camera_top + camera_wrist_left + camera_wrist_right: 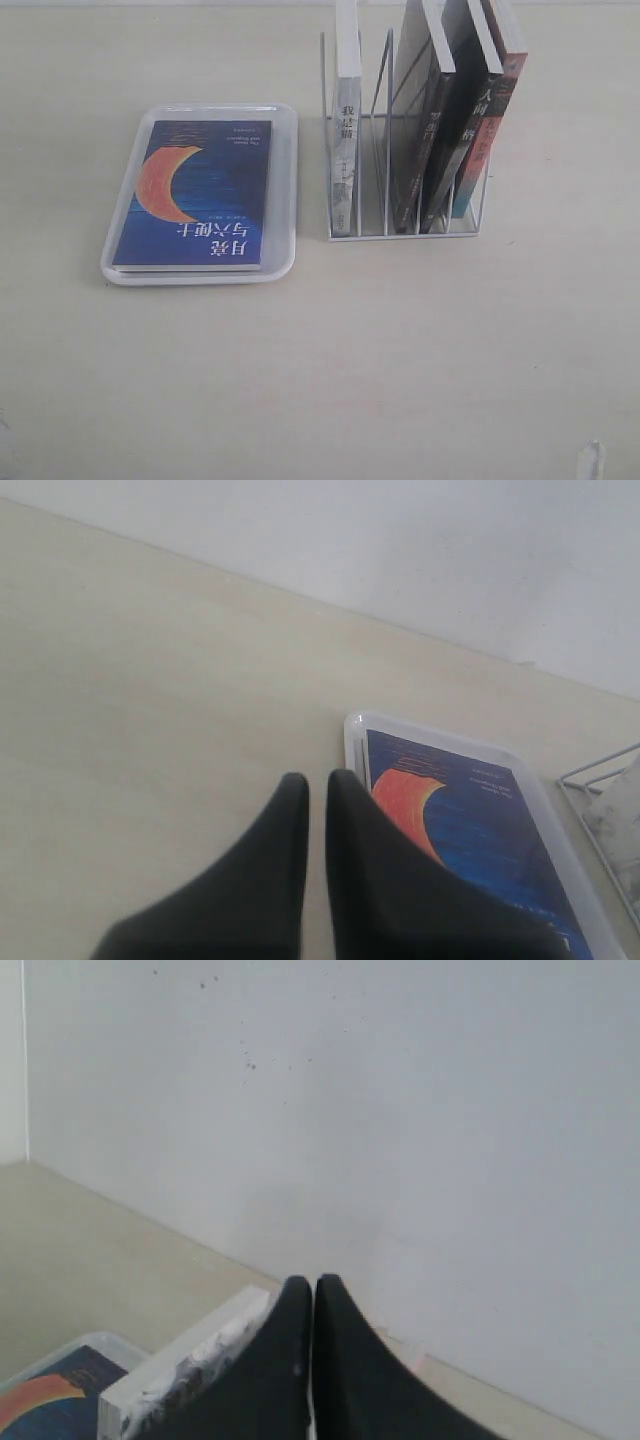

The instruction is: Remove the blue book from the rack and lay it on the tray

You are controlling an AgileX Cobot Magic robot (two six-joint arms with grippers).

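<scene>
The blue book (195, 195), dark blue with an orange crescent moon, lies flat, cover up, inside the white tray (287, 180) at the left of the table. The white wire rack (400, 236) stands just right of the tray. Neither gripper appears in the exterior view. In the left wrist view my left gripper (318, 780) hangs above bare table beside the tray (352, 730) and book (480, 820); its dark fingers sit nearly together with nothing between them. My right gripper (313, 1282) is shut and empty, near the top of a white book (190, 1360).
The rack holds a white-spined book (346, 130) in its left slot, two leaning black-spined books (432, 130) and a red-and-teal-spined book (492, 130) at the right. A pale wall stands behind the table. Light wood tabletop stretches in front of the tray and rack.
</scene>
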